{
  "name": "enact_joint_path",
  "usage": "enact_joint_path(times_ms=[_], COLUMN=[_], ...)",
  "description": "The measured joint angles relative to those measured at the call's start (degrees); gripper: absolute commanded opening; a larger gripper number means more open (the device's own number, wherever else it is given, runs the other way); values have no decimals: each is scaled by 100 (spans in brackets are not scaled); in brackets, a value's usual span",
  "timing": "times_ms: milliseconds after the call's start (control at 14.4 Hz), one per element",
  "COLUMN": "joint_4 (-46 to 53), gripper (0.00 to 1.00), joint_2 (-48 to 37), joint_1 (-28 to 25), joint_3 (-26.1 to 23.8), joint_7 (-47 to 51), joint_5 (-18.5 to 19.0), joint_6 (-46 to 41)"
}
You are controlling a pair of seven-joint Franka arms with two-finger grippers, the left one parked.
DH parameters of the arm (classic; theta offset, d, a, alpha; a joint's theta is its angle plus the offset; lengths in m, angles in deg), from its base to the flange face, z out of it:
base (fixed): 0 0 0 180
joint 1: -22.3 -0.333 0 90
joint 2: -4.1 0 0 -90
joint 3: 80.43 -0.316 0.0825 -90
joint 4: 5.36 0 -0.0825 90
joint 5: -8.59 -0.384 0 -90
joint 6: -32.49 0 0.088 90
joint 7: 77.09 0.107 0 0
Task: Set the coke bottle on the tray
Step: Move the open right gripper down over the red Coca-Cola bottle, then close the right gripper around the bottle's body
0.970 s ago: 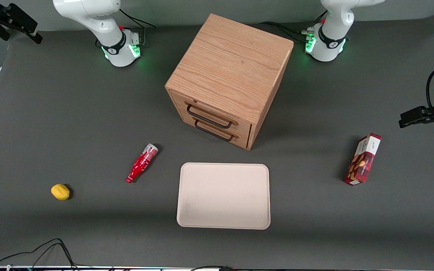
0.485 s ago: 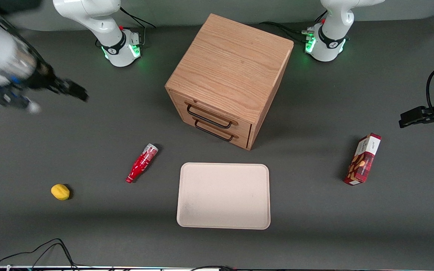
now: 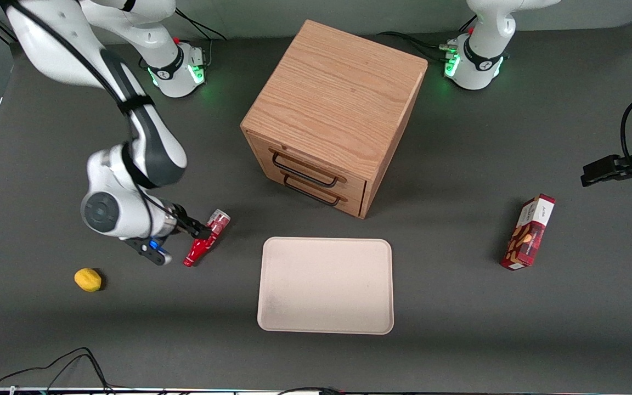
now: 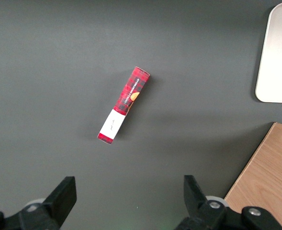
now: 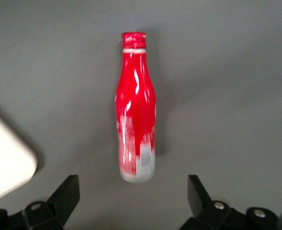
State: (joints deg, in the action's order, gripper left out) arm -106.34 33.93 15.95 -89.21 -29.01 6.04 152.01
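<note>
A: Where is the gripper (image 3: 202, 232)?

B: Low over the dark grey desk (image 3: 47, 164), right above the small slim red coke bottle (image 3: 206, 237), its fingers spread wide with the bottle (image 5: 135, 108) still below them and not touched.

A: How does the bottle lie?

B: Flat on its side, red cap pointing away from the gripper's fingers (image 5: 64, 194).

A: And the large flat beige tray (image 3: 326, 285)?

B: Beside the gripper, a corner (image 5: 6, 158) near the bottle. A small yellow lemon (image 3: 88, 279) lies nearer the front camera.
</note>
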Motion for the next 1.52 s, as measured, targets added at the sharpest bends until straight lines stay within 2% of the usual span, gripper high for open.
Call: enact_joint_path(times_ms=[139, 416, 485, 554, 1317, 1525], joint_4=[-115, -397, -429, -438, -412, -75], gripper=[100, 100, 69, 1, 0, 0], joint_2=[374, 659, 672, 671, 648, 377], joint_1=[0, -1, -1, -1, -6, -5], joint_3=[0, 0, 0, 0, -1, 0], joint_7=[246, 324, 327, 328, 310, 115], joint_5=[152, 196, 206, 218, 376, 400], joint_6=[580, 1419, 1454, 1455, 1441, 751])
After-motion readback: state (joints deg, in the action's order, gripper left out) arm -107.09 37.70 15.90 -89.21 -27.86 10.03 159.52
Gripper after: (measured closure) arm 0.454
